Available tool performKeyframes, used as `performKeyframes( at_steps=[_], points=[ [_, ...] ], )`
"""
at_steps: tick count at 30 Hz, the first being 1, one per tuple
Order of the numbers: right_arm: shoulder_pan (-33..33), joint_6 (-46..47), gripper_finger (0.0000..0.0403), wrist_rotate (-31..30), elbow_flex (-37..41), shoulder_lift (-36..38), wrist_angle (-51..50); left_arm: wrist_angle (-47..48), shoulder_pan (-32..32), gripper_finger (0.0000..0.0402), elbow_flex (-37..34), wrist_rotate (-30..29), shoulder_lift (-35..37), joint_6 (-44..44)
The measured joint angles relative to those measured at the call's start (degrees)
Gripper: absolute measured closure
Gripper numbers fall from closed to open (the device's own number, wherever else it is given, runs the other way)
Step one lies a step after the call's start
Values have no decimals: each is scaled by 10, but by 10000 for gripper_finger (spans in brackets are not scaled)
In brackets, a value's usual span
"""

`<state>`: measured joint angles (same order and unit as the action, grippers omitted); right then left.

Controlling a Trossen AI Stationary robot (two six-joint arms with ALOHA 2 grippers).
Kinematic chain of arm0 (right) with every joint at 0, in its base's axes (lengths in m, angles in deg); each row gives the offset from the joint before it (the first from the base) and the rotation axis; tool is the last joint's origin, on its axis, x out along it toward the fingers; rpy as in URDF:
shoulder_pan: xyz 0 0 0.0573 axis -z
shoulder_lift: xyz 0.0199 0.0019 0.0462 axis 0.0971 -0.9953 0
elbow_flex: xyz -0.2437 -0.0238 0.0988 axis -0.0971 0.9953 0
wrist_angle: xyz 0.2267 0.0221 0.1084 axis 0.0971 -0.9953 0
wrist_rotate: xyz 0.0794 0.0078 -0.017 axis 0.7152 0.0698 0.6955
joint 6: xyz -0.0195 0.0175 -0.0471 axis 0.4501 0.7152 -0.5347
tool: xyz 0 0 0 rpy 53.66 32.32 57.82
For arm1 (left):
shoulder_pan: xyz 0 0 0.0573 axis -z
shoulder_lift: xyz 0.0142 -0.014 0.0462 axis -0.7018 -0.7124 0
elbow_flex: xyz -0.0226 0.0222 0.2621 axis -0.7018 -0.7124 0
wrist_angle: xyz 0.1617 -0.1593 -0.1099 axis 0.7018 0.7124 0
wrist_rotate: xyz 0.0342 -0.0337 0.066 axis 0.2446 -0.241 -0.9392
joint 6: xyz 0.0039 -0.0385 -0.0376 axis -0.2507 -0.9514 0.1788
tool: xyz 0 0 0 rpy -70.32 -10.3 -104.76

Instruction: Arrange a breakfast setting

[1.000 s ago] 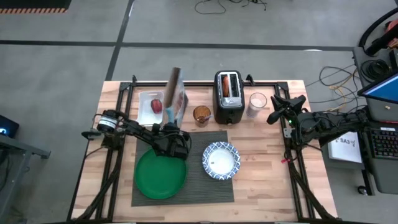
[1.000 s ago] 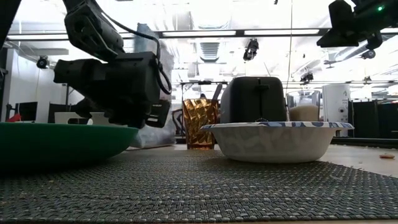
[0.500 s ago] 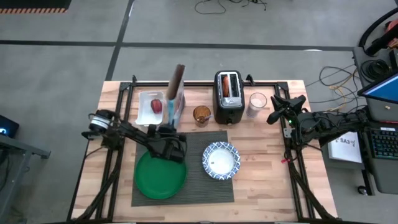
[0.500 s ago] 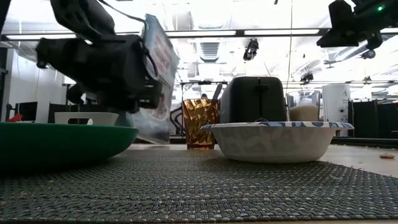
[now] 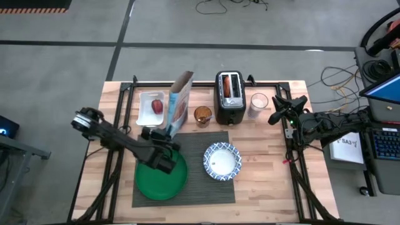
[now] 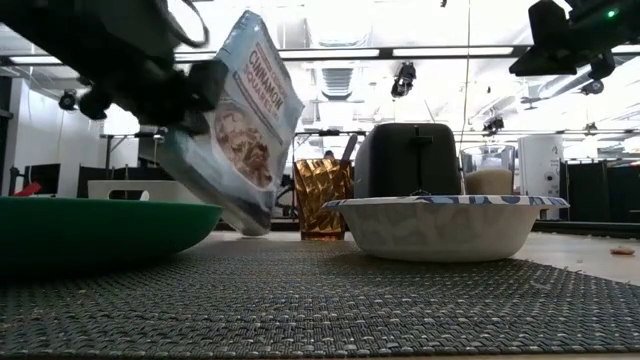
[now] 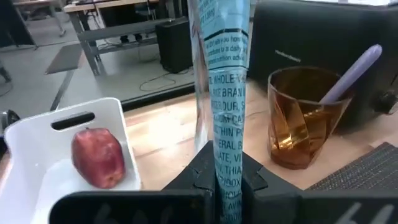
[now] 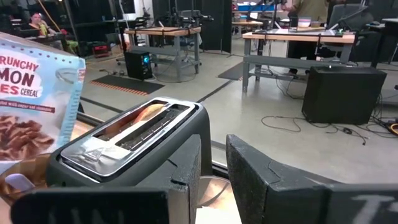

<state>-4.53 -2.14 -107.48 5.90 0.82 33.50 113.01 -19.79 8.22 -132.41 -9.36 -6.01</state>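
Observation:
My left gripper (image 5: 167,134) is shut on a light-blue cereal box (image 5: 179,105), which rests tilted on the table (image 6: 240,125). Below the gripper, a round green plate (image 5: 164,182) and a blue-and-white bowl (image 5: 222,161) rest on the dark ribbed placemat (image 5: 187,187). A red fruit (image 7: 97,157) lies in the white tray (image 5: 145,112) at the back. A browned piece (image 8: 146,115) sticks out of a slot in the black toaster (image 5: 229,98). My right gripper (image 8: 214,171) stands open and high at the table's right side, with nothing between its fingers. My left gripper pinches the cereal box between its two fingers (image 7: 202,171), one on each broad face, at the box's lower part (image 7: 227,177). The fingers come nearly level from the near left. The box is tipped onto a bottom corner, its top leaning toward the far right.
An amber glass (image 5: 203,115) with a pale handle (image 7: 354,71) in it stands beside the toaster. A clear glass of something white (image 5: 258,104) stands to the toaster's right. Bare wood (image 5: 269,169) lies right of the placemat.
My left gripper has risen and drawn back toward the near left, staying shut on the cereal box. The box, which stood at the back by the tray, is now tipped onto a bottom corner, with its top leaning to the far right.

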Motion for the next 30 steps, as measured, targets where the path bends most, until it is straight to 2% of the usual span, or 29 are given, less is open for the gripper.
performKeyframes(
  at_steps=[7,11,16,20,30],
  points=[
    [0,0,335,0,0,0,0,17,47,401,0,100,23,81],
    [0,0,335,0,0,0,0,17,65,401,-1,150,6,86],
    [0,0,335,0,0,0,2,17,71,397,-1,157,-13,68],
    [0,0,335,0,0,0,4,16,71,369,-1,158,-11,59],
    [0,0,335,0,0,0,4,14,74,256,8,136,-8,62]
  ],
)
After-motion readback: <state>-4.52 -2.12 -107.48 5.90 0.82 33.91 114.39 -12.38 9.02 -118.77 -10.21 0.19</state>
